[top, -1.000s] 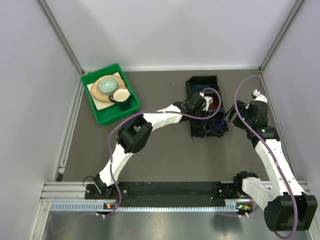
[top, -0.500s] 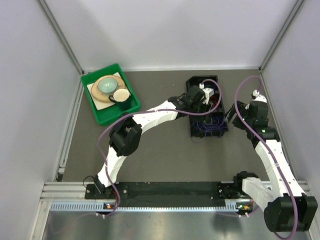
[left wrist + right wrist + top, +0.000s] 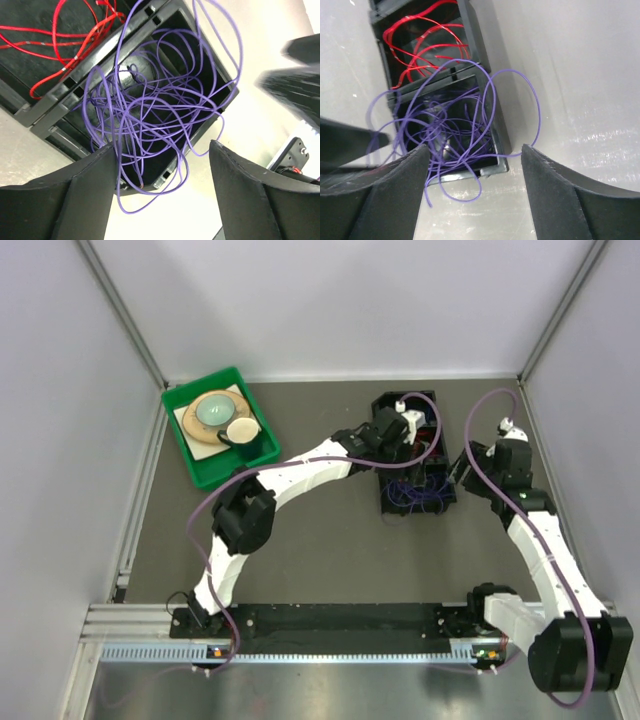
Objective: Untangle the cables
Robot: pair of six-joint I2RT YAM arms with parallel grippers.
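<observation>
I am looking down through both wrist cameras at one divided black bin (image 3: 47, 107). My left gripper (image 3: 162, 150) hangs over it with its two dark fingers spread wide and nothing pinched between them. The purple cables (image 3: 150, 110) lie just beyond its fingertips as a loose nest of thin loops filling the nearer compartment. Several loops spill over the bin's rim and droop into the gap between the fingers. One strand runs close along the inner edge of the finger (image 3: 75, 190) on the left of that view; I cannot tell whether it touches. The red cables (image 3: 60, 35) sit farther out from this hand, past the purple nest and off toward that same finger's side, in the next compartment across a slotted divider. My right gripper (image 3: 475, 150) faces the same bin from the opposite side, its fingers likewise standing far apart and gripping nothing. From this hand the purple tangle is straight ahead, just past the fingertips. A few loops hang out over the near wall of the bin and reach down between the fingers, and one long loop arcs out toward the finger on the right of the view. The red cables lie beyond the purple ones, in the far compartment. In the overhead view the two hands are close together, one on each side of the bin, and a green tray (image 3: 228, 476) holding dishes sits well away on the left arm's outer side.
</observation>
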